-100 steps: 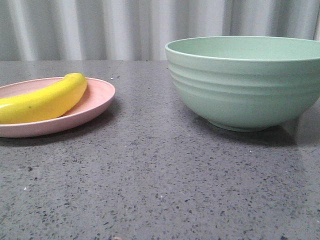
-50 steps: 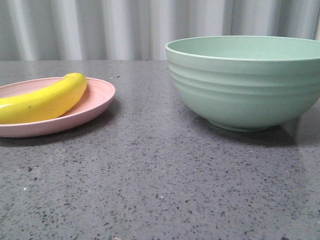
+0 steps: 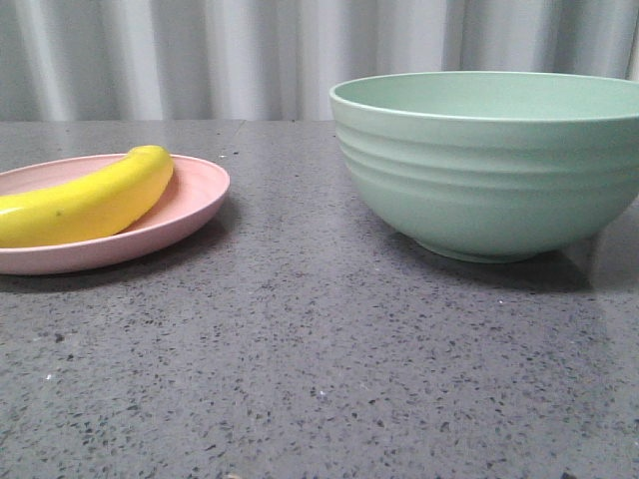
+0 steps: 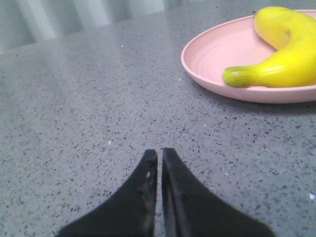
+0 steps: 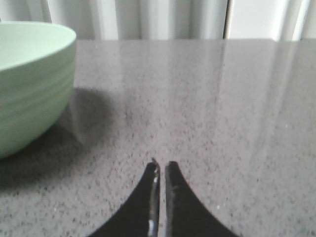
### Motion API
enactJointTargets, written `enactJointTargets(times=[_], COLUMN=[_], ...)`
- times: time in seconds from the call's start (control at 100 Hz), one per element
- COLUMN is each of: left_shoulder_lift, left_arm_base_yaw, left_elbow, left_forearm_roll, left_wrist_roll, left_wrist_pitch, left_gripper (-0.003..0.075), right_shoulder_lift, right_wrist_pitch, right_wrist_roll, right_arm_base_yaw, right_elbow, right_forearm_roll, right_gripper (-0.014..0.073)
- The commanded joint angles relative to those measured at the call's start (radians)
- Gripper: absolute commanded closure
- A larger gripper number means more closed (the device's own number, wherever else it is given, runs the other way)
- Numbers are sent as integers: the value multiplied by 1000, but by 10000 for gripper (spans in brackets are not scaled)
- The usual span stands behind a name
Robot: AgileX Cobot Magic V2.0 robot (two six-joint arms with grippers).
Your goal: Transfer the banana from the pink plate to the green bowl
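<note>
The banana [image 3: 85,200] is lying on the pink plate [image 3: 195,205], on the left side of the table [image 3: 319,369]. The green bowl [image 3: 489,165] is sitting well apart from it, on the right side. So the banana is not in the bowl yet.

The left gripper [image 4: 159,154] is the one seeing the plate, so the left arm is looking like the nearer one for picking up. Its two black fingers are pressed almost together, with only a thin crack between them, and they are holding nothing. In the left wrist view the banana [image 4: 281,59] is lying ahead of the gripper and off to one side, with bare table in between. It is lying long-ways across the plate, with its greenish end pointing toward the open table.

The right gripper [image 5: 161,165] is also nearly closed and holding nothing. It is sitting beside the bowl [image 5: 29,79], not touching it.
</note>
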Motion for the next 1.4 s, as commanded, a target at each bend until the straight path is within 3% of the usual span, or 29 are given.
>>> enactJointTargets(times=[0.0,0.45,0.97,1.39], left_shoulder_lift=[-30,-30,-30,-28], left_arm_base_yaw=[3,3,3,3], left_elbow=[9,9,9,-45], left_forearm_roll=[18,18,5,-46], left_wrist_roll=[-7,-7,-7,-9], left_wrist_pitch=[-115,-151,-294,-340], left_gripper=[741,741,741,741], right_shoulder_lift=[-21,-21,-21,31], right_wrist_pitch=[-149,-190,-182,-132], right_wrist_roll=[-4,-6,-6,-6], right_arm_base_yaw=[-6,-6,-6,98], right_elbow=[20,20,18,-59], right_forearm_roll=[0,0,0,0], right_gripper=[664,664,664,664])
